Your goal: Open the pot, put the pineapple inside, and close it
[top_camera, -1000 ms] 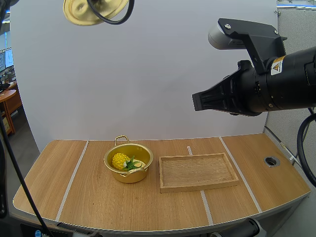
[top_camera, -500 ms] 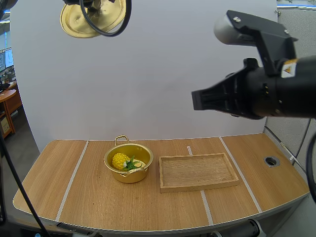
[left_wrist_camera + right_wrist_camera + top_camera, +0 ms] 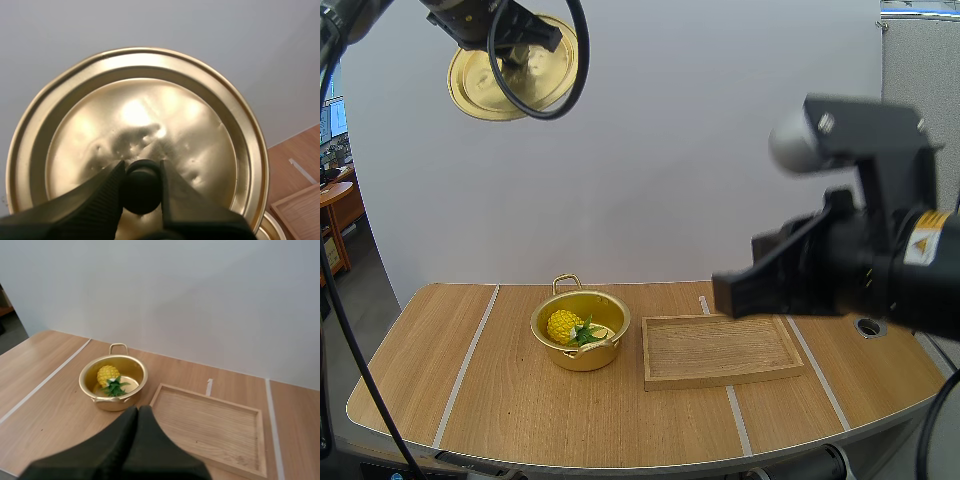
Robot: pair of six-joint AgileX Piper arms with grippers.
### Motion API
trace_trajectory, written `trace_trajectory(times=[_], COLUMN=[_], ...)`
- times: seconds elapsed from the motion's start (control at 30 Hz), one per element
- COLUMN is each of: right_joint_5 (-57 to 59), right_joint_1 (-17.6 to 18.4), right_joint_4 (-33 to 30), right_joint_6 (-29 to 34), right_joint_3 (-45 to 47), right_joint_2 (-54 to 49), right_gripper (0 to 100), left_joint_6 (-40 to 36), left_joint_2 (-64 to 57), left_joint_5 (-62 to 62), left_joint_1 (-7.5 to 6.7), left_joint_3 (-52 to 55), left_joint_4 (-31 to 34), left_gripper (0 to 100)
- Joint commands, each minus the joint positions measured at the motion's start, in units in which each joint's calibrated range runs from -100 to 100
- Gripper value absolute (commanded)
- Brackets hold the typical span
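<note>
pot (image 3: 582, 350) open on counter (image 3: 520, 410), pineapple (image 3: 564, 325) inside: done | left hand (image 3: 141, 171) pinches lid (image 3: 150, 115) by its knob (image 3: 142, 192), high above the pot | right hand (image 3: 136, 415) closed on nothing, up off the counter | remaining, I'd say: set lid on pot

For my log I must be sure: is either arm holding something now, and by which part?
The left jaws hold the gold lid by its black knob, pinched between them. The right jaws are shut together, holding nothing.

I see a wooden tray (image 3: 720, 350) flat on the table (image 3: 520, 410), lying across the middle white tape strip (image 3: 737, 421).
</note>
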Motion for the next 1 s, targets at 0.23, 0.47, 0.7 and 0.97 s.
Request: trace_trajectory(times=[0.23, 0.47, 0.7, 0.97], right_joint_5=[0.0, 0.0, 0.0, 0.0], right_joint_1=[-0.2, -0.2, -0.2, -0.2], right_joint_4=[8.2, 8.2, 8.2, 8.2], right_joint_6=[-5.8, -6.9, -7.3, -7.3], right_joint_3=[13.4, 17.2, 17.2, 17.2], right_joint_2=[-0.8, -0.8, -0.8, -0.8], right_gripper=[0, 0, 0, 0], left_joint_6=[4.9, 8.3, 9.6, 13.7], left_joint_2=[-0.4, 0.6, 4.2, 9.9], left_joint_5=[0.0, 0.0, -6.8, -8.9], left_joint_1=[-0.17, -0.17, -0.17, -0.17], left_joint_3=[10.2, 21.5, 29.7, 34.7], left_joint_4=[-3.8, -4.6, -4.6, -8.4], left_gripper=[0, 0, 0, 0])
